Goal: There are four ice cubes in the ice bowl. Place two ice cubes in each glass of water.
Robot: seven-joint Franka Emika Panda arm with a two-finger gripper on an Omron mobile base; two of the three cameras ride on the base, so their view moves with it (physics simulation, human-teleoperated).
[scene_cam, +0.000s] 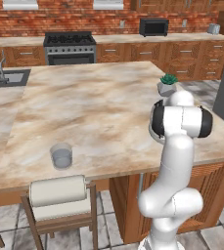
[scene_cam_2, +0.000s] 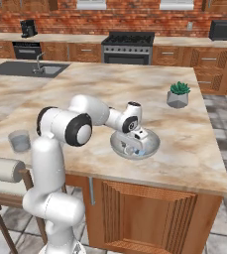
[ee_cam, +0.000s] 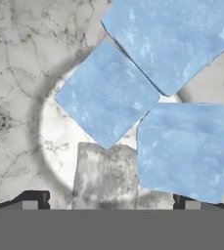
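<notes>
The claw (scene_cam_2: 133, 149) is held apart, low inside the ice bowl (scene_cam_2: 152, 143) on the worktop (scene_cam_2: 194, 149). The ice cubes (ee_cam: 106, 106) are packed touching, so two could be caught together or one pushed aside.

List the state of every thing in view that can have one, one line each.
gripper: jaws open, down inside the ice bowl, holding nothing.
ice bowl: upright on the island counter, ice inside.
ice cubes: four in the hand view, clustered in the bowl.
glass of water: upright, water in it, no ice visible.
</notes>
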